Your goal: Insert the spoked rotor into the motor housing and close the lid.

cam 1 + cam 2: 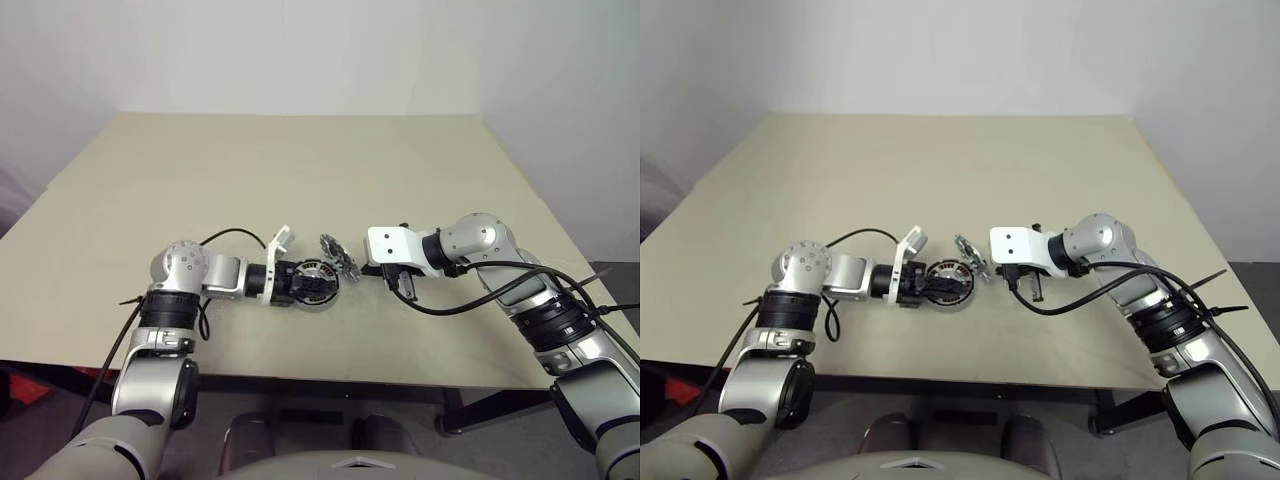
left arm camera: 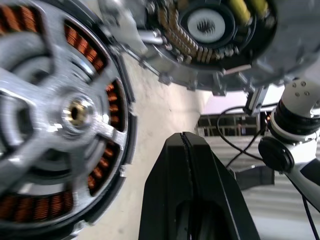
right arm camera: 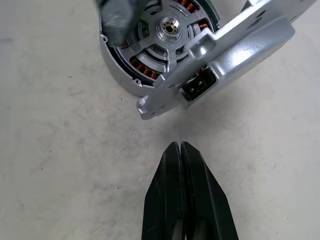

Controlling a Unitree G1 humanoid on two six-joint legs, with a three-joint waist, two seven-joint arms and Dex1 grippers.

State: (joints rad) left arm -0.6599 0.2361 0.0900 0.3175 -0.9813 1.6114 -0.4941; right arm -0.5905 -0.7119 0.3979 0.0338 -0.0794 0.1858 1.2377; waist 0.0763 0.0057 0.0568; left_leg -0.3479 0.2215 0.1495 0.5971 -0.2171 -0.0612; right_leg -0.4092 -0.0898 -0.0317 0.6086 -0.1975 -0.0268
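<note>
Though the left gripper (image 1: 300, 283) overlaps the motor housing (image 1: 318, 284), hiding part of it, the spoked rotor (image 3: 169, 35) sits inside; the lid (image 1: 339, 257) leans at its 1 o'clock; both grippers' fingers pressed together, right gripper (image 1: 372, 269) at 3 o'clock.

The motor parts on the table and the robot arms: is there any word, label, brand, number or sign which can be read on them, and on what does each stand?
None can be read.
Motor housing: bare metal and copper windings, no writing.
Spoked rotor: no marking visible.
Lid: yellow marks near its centre, too blurred to read as text.
Black connector socket on the lid's grey edge: no label visible.
</note>
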